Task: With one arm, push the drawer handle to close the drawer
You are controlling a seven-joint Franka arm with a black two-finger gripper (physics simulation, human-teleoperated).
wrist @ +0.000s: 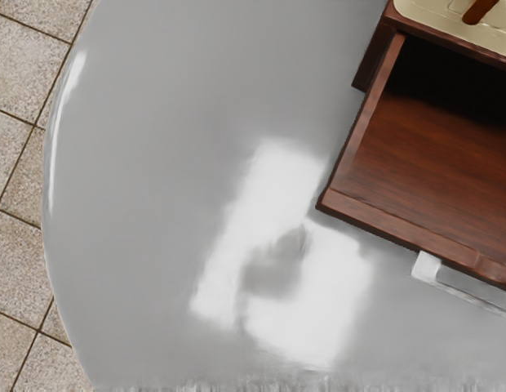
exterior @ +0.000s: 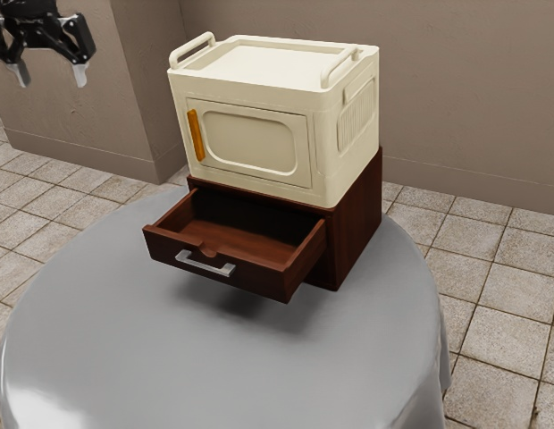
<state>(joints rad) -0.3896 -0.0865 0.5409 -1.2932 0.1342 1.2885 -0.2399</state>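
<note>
My gripper (exterior: 52, 75) hangs at the exterior view's upper left, high above the table and well apart from the drawer, its two fingers spread with nothing between them. The brown wooden drawer (exterior: 259, 246) is pulled out of its dark cabinet (exterior: 356, 223), and its inside looks bare. On its front panel sits a silver bar handle (exterior: 205, 263). In the wrist view, the drawer (wrist: 449, 155) and part of its handle (wrist: 469, 290) lie toward one edge, with nothing touching them.
A cream box (exterior: 259, 134) with an orange door handle (exterior: 197, 135) and two top rails stands on the cabinet. All of it rests on a round table with a grey cloth (exterior: 152, 349). Walls (exterior: 465, 89) rise behind the tiled floor.
</note>
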